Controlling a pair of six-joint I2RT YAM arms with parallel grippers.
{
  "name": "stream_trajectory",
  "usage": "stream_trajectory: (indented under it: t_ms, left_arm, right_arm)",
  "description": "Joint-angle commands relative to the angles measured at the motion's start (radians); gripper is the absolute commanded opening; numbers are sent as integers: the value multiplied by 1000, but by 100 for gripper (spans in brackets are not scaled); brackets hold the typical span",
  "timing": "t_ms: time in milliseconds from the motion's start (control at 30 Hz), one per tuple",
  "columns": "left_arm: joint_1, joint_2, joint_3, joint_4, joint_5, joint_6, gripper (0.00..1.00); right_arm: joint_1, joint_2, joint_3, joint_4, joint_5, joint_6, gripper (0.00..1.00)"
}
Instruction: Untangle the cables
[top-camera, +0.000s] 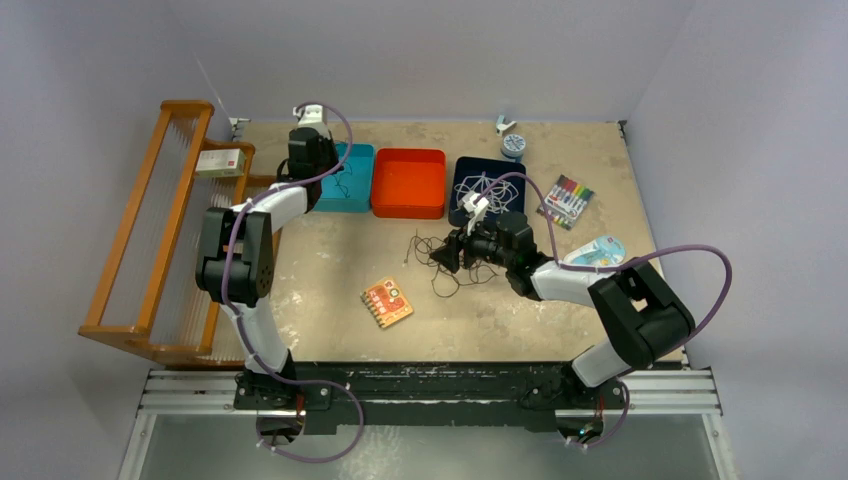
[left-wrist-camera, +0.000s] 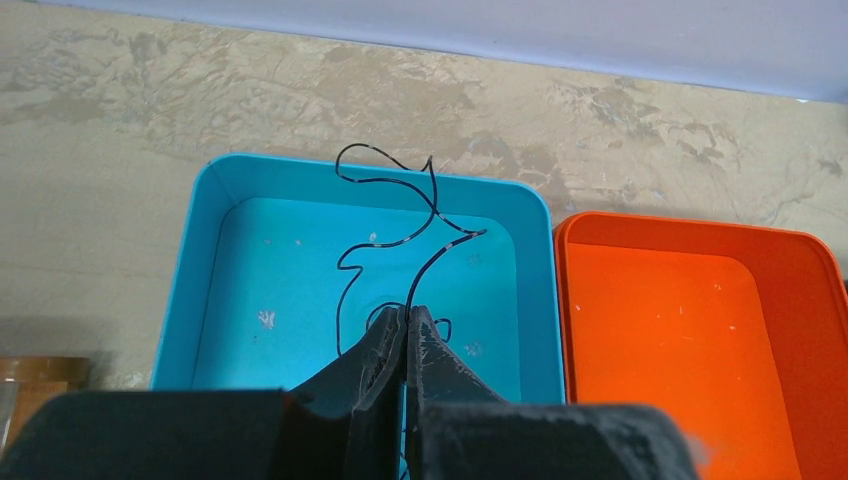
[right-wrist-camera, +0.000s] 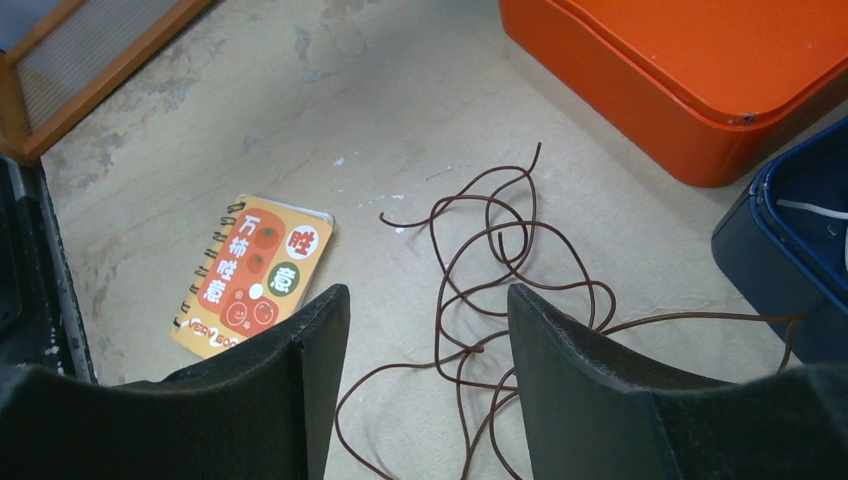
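The room is a plain pale grey-lilac enclosure (top-camera: 430, 50) around a beige, mottled, scuffed table (top-camera: 330, 260). A wooden rack (top-camera: 130, 230) stands along the table's left edge, with one small white box (top-camera: 221, 162) on its top corner; the print on the box is too small to read.

Three shallow trays sit side by side at the far edge: a teal tray (top-camera: 365, 150), an orange tray (top-camera: 408, 183) and a dark blue tray (top-camera: 465, 170).

The left gripper (left-wrist-camera: 407, 315) hangs over the teal tray with its fingers pressed together on a thin black cable (left-wrist-camera: 340, 300), which loops up over the tray floor. The right gripper (right-wrist-camera: 428, 300) hovers low over the table, in front of the orange and dark blue trays. Its fingers are apart and hold nothing. Beneath it lie loose brown cables (right-wrist-camera: 438, 290), coiled in loops on the bare surface. White cables (top-camera: 490, 185) lie heaped in the dark blue tray; how many I cannot tell.

One orange spiral notebook (right-wrist-camera: 255, 275) lies on the table near the brown cables. Its cover bears Chinese characters and what seems to read "VERY GOO", cut off by a finger.

To the right lie one pack of coloured markers (top-camera: 566, 200), a white-and-teal item (top-camera: 598, 251) and, at the far edge, a small roll (top-camera: 513, 145).
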Motion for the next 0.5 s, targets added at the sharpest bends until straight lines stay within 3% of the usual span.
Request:
stream_trajectory:
  t_ms: [0, 467]
  left_arm:
    - [6, -27, 13, -6, -45, -47, 0]
    - [6, 82, 110, -143, -73, -90, 0]
  right_arm:
    - [5, -34, 4, 39, 33, 3, 62]
    - [6, -64, -9, 32, 44, 2, 63]
